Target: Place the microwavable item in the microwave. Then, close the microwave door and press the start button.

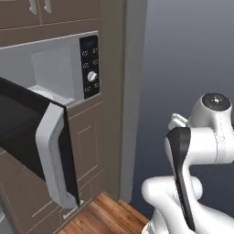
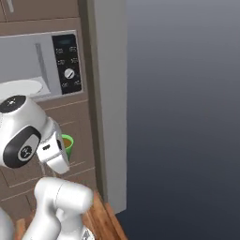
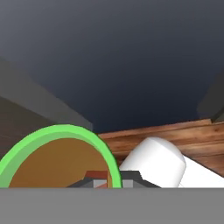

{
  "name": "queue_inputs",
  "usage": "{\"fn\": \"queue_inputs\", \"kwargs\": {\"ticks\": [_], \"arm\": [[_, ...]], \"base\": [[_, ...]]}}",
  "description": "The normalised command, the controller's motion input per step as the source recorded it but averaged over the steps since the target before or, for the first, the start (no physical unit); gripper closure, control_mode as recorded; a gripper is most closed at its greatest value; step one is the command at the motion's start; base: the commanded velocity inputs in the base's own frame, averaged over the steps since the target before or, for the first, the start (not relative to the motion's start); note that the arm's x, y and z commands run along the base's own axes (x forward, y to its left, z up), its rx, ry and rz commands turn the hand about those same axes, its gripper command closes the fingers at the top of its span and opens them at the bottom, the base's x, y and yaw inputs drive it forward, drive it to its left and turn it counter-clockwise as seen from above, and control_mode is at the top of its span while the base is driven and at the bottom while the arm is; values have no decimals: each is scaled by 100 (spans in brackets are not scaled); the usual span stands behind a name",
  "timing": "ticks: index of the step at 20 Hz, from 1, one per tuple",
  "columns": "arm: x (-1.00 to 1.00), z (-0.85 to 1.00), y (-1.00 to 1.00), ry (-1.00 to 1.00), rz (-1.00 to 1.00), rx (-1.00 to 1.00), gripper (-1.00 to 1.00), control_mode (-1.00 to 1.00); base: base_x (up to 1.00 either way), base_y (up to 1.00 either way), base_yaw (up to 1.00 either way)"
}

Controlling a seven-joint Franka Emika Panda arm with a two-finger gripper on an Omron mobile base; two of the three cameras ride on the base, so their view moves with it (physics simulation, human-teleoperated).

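Observation:
The microwave point(image 1: 50, 68) is built into brown cabinets, its grey interior open with the white turntable point(image 2: 18, 88) and the black control panel point(image 2: 68, 63) showing. The microwave door point(image 1: 25, 132) swings out toward me, its silver handle point(image 1: 52, 155) along the near edge. The green cup point(image 2: 67, 143) with brown contents hangs below the microwave opening, in front of the cabinet drawers. My gripper point(image 3: 109, 181) is shut on it. In the hand view the cup's rim point(image 3: 65, 131) sits right at the fingertips.
A tall grey panel point(image 2: 110, 93) stands right of the microwave, with dark open space beyond it. Wooden floor point(image 1: 105, 215) lies below. My own arm links point(image 1: 183, 183) crowd the lower right of the left base view.

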Motion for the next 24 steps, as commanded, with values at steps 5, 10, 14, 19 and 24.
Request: {"fn": "queue_inputs", "kwargs": {"ticks": [5, 10, 14, 19, 24], "arm": [[0, 0, 0, 0, 0, 0, 100, 100], [0, 0, 0, 0, 0, 0, 100, 100], [0, 0, 0, 0, 0, 0, 100, 100], [0, 0, 0, 0, 0, 0, 100, 100], [0, 0, 0, 0, 0, 0, 100, 100]], "base": [[15, 24, 57], [44, 4, 57], [56, 0, 57], [37, -2, 48], [28, -21, 28]]}}
